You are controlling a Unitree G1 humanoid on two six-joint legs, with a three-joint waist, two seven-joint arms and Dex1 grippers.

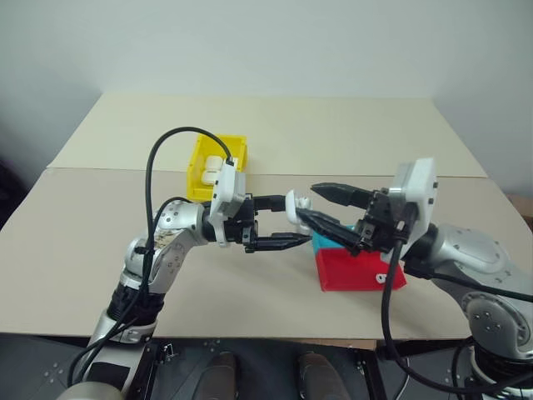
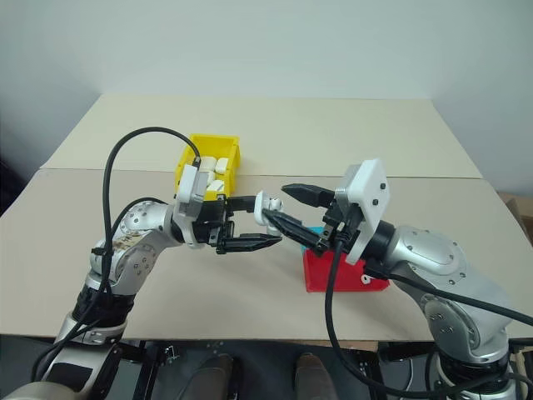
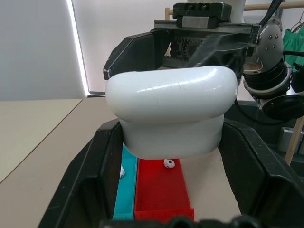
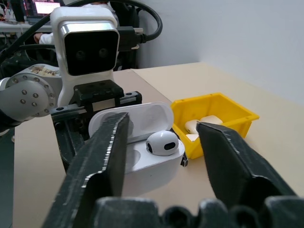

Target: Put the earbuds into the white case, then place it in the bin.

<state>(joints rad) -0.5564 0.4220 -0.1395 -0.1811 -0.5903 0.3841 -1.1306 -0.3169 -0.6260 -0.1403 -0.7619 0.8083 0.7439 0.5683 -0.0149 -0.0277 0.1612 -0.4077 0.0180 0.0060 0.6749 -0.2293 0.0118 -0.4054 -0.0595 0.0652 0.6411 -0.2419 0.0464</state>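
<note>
The left claw (image 2: 248, 223) grips the small glossy white hinged case (image 4: 142, 142), lid open; the right claw (image 2: 287, 207), spread wide, should withdraw straight, leaving the seated white earbud (image 4: 162, 142) undisturbed.

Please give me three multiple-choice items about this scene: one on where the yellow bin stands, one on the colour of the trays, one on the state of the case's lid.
1. Where is the yellow bin?
A. on the table beyond the left gripper
B. on the red tray
C. on the floor

2. What colours are the two flat trays?
A. green and black
B. red and blue
C. both white

3. How is the lid of the white case?
A. shut
B. open
C. taken off and lying on the table

Answers:
1. A, it stands behind the left gripper.
2. B, the red tray lies beside the blue tray.
3. B, the right wrist view shows it raised, with an earbud seated inside.
</note>
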